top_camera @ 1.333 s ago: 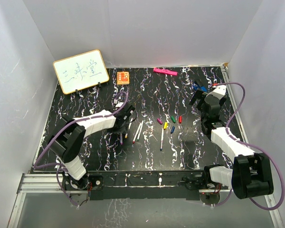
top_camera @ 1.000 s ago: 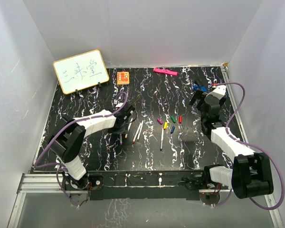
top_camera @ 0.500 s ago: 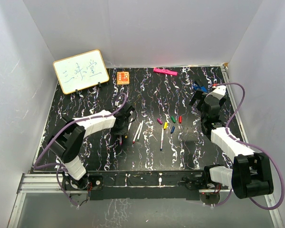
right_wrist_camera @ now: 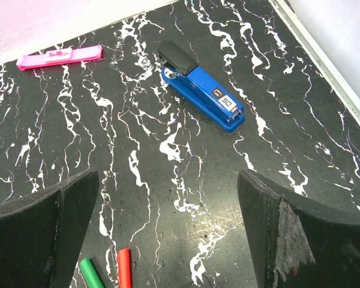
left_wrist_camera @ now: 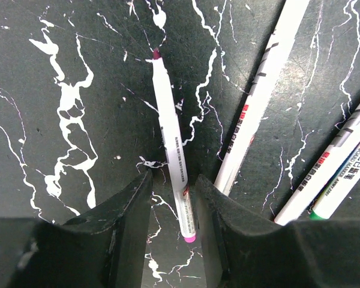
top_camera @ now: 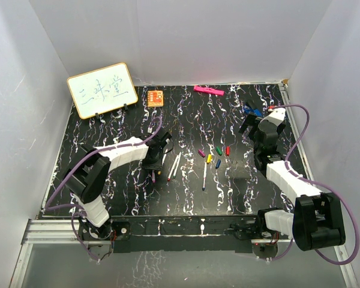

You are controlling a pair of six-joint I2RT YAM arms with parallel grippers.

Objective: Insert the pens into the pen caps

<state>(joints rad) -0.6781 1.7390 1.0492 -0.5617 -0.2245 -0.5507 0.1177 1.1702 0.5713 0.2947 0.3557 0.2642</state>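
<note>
On the left of the surface (top_camera: 90, 135) the left end effector (left_wrist_camera: 173, 177) is closing astride the flat purple-tipped pen (left_wrist_camera: 170, 138), 3 pens (left_wrist_camera: 261, 102) just right, 5 caps (top_camera: 209, 158) at the centre, and the right end effector (right_wrist_camera: 168, 174) is released far right.

Table (top_camera: 192, 120) glossy black marbled; pens (left_wrist_camera: 171, 144) smooth white plastic; stapler (right_wrist_camera: 201, 90) glossy blue

red cap (right_wrist_camera: 124, 267), green cap (right_wrist_camera: 92, 272) cut off btm

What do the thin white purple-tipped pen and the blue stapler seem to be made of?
Thin white purple-tipped pen: likely plastic, with a smooth matte barrel and printed lettering. Blue stapler: painted metal or glossy plastic, judging by its smooth sheen; hard to tell which.
</note>
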